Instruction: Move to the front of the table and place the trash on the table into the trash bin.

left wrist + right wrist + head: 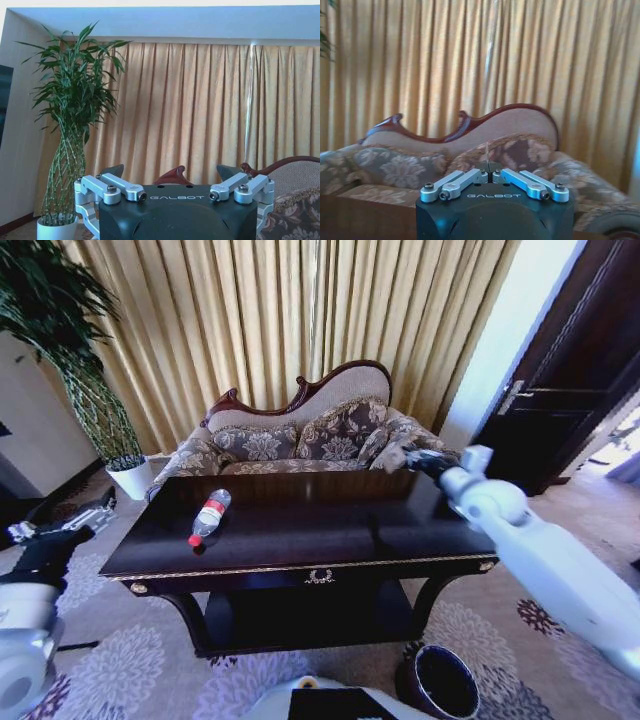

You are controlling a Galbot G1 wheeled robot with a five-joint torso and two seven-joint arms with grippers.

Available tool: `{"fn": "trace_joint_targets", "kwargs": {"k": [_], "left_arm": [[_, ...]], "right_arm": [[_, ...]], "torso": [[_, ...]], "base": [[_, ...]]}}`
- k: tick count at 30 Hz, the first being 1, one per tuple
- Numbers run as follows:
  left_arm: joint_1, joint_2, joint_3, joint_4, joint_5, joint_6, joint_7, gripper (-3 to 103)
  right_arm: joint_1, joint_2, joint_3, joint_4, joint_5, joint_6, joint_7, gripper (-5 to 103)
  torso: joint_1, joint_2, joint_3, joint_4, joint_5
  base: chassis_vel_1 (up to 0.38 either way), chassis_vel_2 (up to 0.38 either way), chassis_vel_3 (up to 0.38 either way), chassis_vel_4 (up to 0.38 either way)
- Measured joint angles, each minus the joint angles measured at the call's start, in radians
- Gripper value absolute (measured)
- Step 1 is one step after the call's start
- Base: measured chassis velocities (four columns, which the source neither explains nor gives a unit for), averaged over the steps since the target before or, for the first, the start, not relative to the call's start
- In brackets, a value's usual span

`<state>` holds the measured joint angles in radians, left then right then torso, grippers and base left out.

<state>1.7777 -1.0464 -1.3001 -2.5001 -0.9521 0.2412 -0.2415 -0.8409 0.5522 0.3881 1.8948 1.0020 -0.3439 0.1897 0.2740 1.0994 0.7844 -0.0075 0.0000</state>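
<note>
A sofa (pixel 300 435) with a carved dark wood frame and floral patterned upholstery stands against the far side of the room, in front of full-height gold pleated curtains (pixel 290 320). Floral cushions (pixel 340 435) rest along the sofa backrest. A tall plant (pixel 70 350) with a lattice-braided stem stands in a white pot (pixel 132 478) on the floor, beside the sofa's left end. A dark wooden door (pixel 570 380) with a metal handle (pixel 513 397) occupies the right side of the room. The floor is covered by a grey carpet (pixel 120 660) bearing a purple and white flower pattern.
</note>
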Motion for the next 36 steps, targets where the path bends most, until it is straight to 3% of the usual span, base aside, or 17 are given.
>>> {"fn": "trace_joint_targets", "kwargs": {"k": [5,10,36], "left_arm": [[-0.029,0.012,0.028,0.000,0.006,0.023,-0.036,100],[-0.043,0.020,0.041,0.000,0.010,0.052,-0.062,100],[-0.003,0.020,0.030,0.000,-0.010,0.065,-0.060,100]], "right_arm": [[-0.103,0.010,0.125,0.028,-0.011,-0.001,0.013,0],[-0.254,0.037,0.260,0.055,-0.032,-0.002,0.013,0],[-0.468,0.075,0.476,0.161,-0.023,0.008,0.011,0]], "torso": [[0.000,0.000,0.000,0.0006,-0.0003],[0.000,0.000,0.000,-0.0003,0.0000],[0.000,0.000,0.000,0.0001,-0.0003]], "base": [[0.000,0.000,0.000,0.000],[0.000,0.000,0.000,0.000],[0.020,-0.023,-0.022,0.022]]}}
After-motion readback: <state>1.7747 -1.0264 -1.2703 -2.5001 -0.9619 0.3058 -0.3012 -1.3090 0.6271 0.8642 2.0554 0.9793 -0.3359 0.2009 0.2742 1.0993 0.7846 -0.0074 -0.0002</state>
